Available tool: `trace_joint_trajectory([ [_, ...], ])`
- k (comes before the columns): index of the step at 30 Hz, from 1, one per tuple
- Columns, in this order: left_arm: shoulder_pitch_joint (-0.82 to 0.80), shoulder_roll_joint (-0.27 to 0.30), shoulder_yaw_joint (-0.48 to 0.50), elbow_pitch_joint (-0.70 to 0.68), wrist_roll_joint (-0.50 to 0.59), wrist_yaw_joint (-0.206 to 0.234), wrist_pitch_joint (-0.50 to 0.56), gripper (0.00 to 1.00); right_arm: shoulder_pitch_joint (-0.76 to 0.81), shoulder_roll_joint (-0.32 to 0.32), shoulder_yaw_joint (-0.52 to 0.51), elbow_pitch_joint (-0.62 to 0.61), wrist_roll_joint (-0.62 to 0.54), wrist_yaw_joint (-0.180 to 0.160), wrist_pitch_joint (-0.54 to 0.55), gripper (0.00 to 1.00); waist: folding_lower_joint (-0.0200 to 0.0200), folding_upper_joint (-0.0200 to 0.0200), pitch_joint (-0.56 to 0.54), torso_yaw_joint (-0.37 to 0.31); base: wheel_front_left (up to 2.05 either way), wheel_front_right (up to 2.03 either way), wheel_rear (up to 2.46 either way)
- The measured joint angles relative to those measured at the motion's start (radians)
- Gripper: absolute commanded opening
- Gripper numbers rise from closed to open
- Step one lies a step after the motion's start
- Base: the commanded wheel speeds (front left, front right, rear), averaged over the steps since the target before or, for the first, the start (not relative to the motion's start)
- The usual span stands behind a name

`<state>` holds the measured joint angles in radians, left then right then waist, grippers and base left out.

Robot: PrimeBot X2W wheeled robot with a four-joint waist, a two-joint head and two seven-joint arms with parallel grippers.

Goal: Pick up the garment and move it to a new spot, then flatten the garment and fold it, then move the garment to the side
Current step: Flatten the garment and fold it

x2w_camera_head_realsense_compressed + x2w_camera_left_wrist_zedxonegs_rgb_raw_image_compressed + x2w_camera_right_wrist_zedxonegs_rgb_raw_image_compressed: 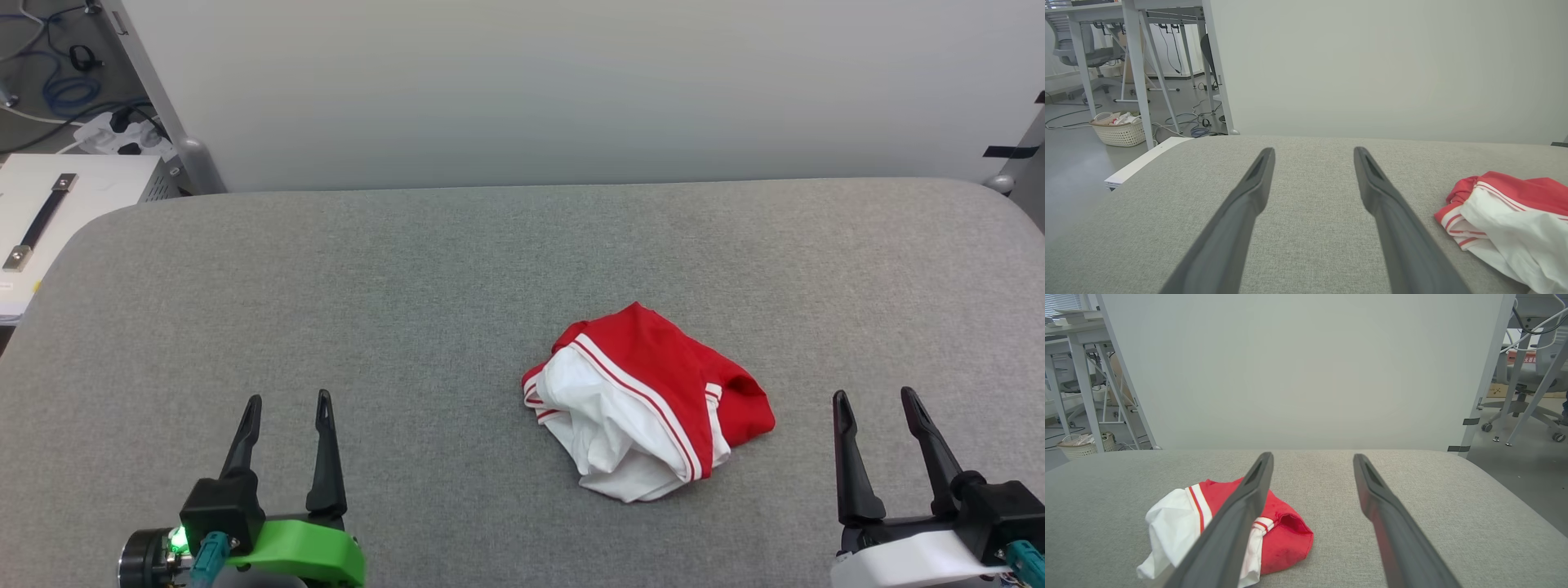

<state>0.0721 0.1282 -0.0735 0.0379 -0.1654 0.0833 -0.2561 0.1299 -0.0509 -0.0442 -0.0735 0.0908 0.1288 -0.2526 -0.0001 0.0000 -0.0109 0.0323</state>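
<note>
The garment [645, 400] lies crumpled in a heap on the grey padded table [457, 286], right of centre, red cloth on top and white sleeve cloth with red-and-white striped trim in front. My left gripper [288, 403] stands open at the lower left, well to the left of the heap, with nothing between its fingers. My right gripper [877, 398] stands open at the lower right, a short way right of the heap, also empty. In the left wrist view the garment [1511, 220] lies right of the left gripper [1314, 152]. The right wrist view has the garment [1180, 522] left of the right gripper [1312, 456], partly behind one finger.
A pale wall panel [571, 90] stands along the table's far edge. A white case with a black handle [49, 212] sits off the table's far left corner, with cables and a power strip [114, 135] behind it. Desks, chairs and a basket [1120, 130] stand on the floor beyond.
</note>
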Motion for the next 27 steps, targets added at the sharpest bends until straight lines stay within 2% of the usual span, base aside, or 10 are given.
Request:
trace_joint_trajectory([
  [6, 0.011, -0.03, 0.03, 0.016, 0.048, -0.053, 0.0, 1.0, 0.011, 0.0, 0.001, 0.01, 0.0, 0.0, 0.0, 1.0, 0.0, 0.0, -0.006, 0.002, 0.0, 0.0, 0.0],
  [11, 0.014, -0.044, 0.048, 0.021, 0.068, -0.08, 0.0, 1.0, 0.012, 0.0, 0.002, 0.016, 0.0, 0.0, 0.0, 1.0, 0.0, 0.0, -0.009, 0.001, 0.0, 0.0, 0.0],
  [27, 0.015, -0.066, 0.078, 0.043, 0.092, -0.115, 0.0, 1.0, 0.013, 0.0, 0.003, 0.022, 0.0, 0.0, 0.0, 1.0, 0.0, 0.0, -0.018, 0.004, 0.0, 0.0, 0.0],
])
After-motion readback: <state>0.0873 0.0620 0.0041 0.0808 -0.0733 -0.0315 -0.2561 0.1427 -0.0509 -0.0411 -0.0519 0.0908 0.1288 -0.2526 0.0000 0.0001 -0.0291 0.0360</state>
